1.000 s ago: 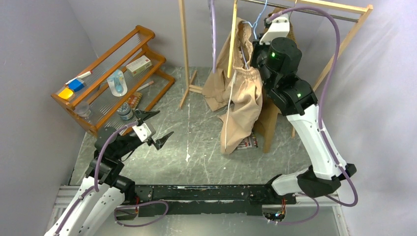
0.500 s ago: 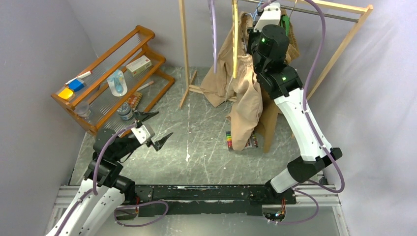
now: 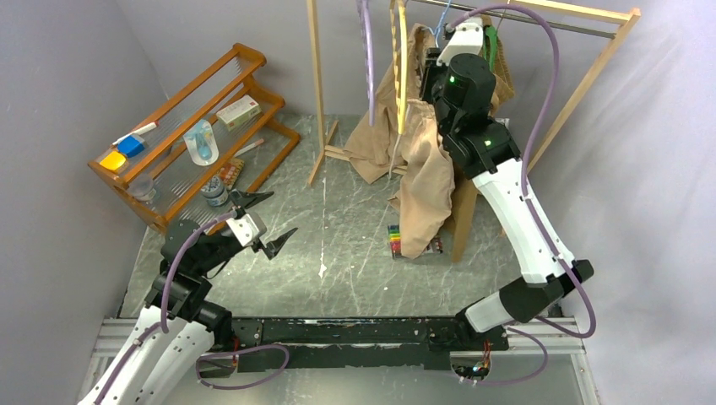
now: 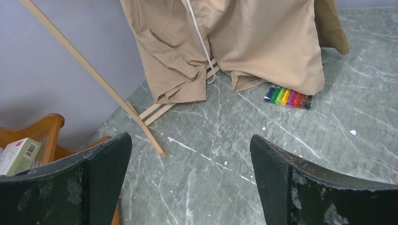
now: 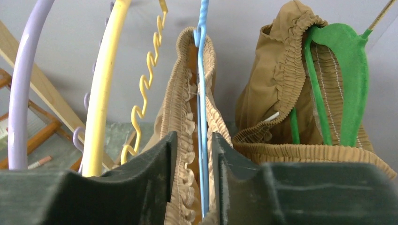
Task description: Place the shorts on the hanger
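Observation:
The light tan shorts (image 3: 426, 177) hang from the rail, their legs reaching down to the floor (image 4: 263, 42). In the right wrist view the gathered waistband (image 5: 180, 117) wraps both sides of the thin light-blue hanger (image 5: 202, 93), which runs straight up between my fingers. My right gripper (image 5: 193, 138) is high at the rail, its jaws a little apart around waistband and hanger, no longer squeezing them. My left gripper (image 3: 272, 218) hovers well above the floor at the left, wide open and empty (image 4: 190, 140).
A yellow hanger (image 5: 105, 84) and a lilac hanger (image 5: 21, 93) hang left of the shorts. Darker brown shorts on a green hanger (image 5: 347, 70) hang to the right. The wooden rack's post (image 3: 317, 84), a shelf (image 3: 194, 126) and a marker pack (image 4: 287, 96) stand nearby.
My right arm has shifted a little left at the rail with the shorts, and its jaws have just parted slightly. The left arm has not moved.

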`<state>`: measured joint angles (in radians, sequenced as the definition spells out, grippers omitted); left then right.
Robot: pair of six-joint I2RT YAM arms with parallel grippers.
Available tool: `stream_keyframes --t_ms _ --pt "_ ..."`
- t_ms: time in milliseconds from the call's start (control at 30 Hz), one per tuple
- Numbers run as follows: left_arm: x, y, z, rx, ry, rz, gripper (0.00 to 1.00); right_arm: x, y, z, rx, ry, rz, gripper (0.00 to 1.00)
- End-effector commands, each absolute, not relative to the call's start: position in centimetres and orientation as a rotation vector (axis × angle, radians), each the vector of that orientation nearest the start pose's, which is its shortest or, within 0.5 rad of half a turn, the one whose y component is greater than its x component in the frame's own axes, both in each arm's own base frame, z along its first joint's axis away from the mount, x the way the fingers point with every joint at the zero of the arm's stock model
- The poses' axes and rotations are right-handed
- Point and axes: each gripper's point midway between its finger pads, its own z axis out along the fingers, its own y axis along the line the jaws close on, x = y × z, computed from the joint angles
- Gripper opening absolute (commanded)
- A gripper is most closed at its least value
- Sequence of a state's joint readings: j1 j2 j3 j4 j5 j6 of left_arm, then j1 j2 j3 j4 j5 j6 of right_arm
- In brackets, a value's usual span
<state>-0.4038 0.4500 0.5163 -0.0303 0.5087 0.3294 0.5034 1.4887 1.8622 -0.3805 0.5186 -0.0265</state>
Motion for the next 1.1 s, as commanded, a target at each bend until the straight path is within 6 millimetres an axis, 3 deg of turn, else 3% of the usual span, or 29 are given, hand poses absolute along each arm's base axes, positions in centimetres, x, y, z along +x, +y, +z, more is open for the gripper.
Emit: stream_keyframes --t_ms 0,200,433,567,767,933,1067 --pt "20.9 -16.9 27.2 0.913 1.260 -0.449 1.00 40.0 13.0 47.2 0.018 1.625 0.059 0.45" --pt "21.5 -16.2 28.5 0.821 1.272 -0.440 0.99 37.0 12.6 45.4 0.052 1.712 0.140 0.77" --pt "22.2 -14.2 32.9 0.547 1.370 -0.476 1.00 31.9 11.5 43.3 0.031 1.787 0.217 0.99" --pt "22.1 -13.4 35.9 0.434 1.409 -0.506 1.00 29.0 11.4 42.6 -0.014 1.792 0.290 1.00" --pt "21.8 -13.0 38.5 0.331 1.458 -0.558 0.99 25.2 12.5 41.4 -0.108 1.793 0.445 1.00" --pt "20.7 -13.7 38.8 0.313 1.489 -0.651 1.00 23.1 13.2 39.0 -0.118 1.821 0.550 1.00" --pt "20.5 -13.8 37.2 0.265 1.521 -0.697 1.00 21.9 13.8 36.9 -0.091 1.865 0.630 1.00"
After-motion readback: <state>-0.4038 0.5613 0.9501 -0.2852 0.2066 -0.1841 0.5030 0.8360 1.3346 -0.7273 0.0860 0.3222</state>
